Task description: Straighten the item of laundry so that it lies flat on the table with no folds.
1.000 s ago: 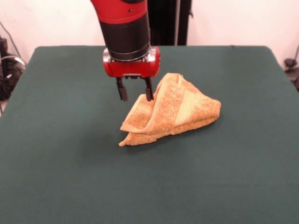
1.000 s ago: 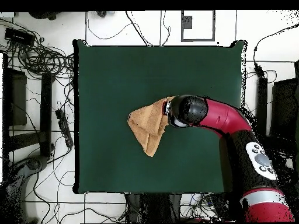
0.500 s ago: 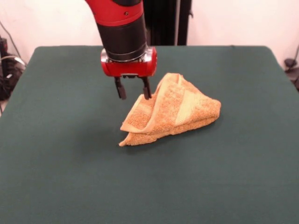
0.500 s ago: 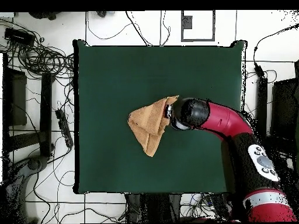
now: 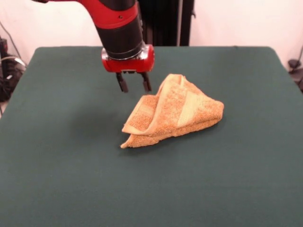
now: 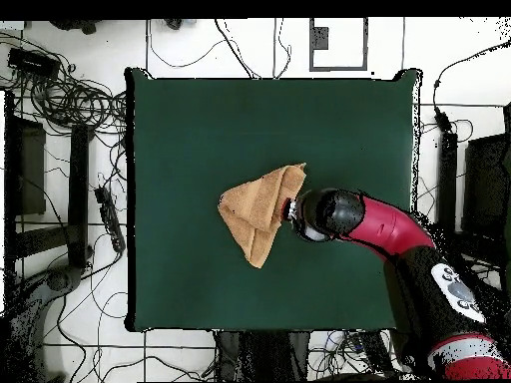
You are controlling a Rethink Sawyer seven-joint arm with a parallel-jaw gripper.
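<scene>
Folded towel near the middle of the table, arm hanging just beside it.

The towel (image 5: 173,112) lies bunched in a rough triangle on the green table (image 5: 57,179), layers doubled over. From the front its long axis runs on a slant, the narrow tip toward the near left, the thick fold to the right. The gripper (image 5: 133,82) hangs above the cloth's far-left edge, fingers spread apart, holding nothing.
</scene>
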